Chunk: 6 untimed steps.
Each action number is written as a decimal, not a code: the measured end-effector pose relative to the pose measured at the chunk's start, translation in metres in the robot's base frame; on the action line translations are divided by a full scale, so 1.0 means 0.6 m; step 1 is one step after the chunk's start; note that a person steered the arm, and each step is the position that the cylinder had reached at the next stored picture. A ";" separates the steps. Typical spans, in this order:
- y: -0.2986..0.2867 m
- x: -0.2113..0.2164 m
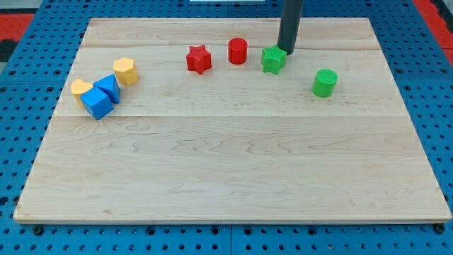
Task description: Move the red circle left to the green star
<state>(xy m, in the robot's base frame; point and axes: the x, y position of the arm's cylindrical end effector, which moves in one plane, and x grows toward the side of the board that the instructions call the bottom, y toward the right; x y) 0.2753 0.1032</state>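
On a pale wooden board point(226, 177) near the view's top, my tip point(287, 52) stands touching, or all but touching, the upper right edge of the green star point(273, 59); I carry no pincer at all, only a straight dark rod, so there is nothing to spread or close. The red circle point(238, 51), a short upright cylinder, sits just beside the green star on its left, a narrow gap between them, with the red star point(199, 59) a little farther left. A green cylinder point(325, 83) lies apart to the right, and two yellow blocks point(125, 71) and two blue ones point(97, 103) cluster at the view's left. I judge the red circle light, rigid and apt to slide readily on the smooth wood, and its round wall likely to slip sideways off an off-centre push. Since I cannot grasp it, I would press its side squarely through the middle, low at the wall.
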 end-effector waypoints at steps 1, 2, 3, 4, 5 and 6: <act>-0.031 -0.049; -0.099 0.006; -0.086 0.071; -0.089 0.104; -0.033 0.080; -0.014 0.054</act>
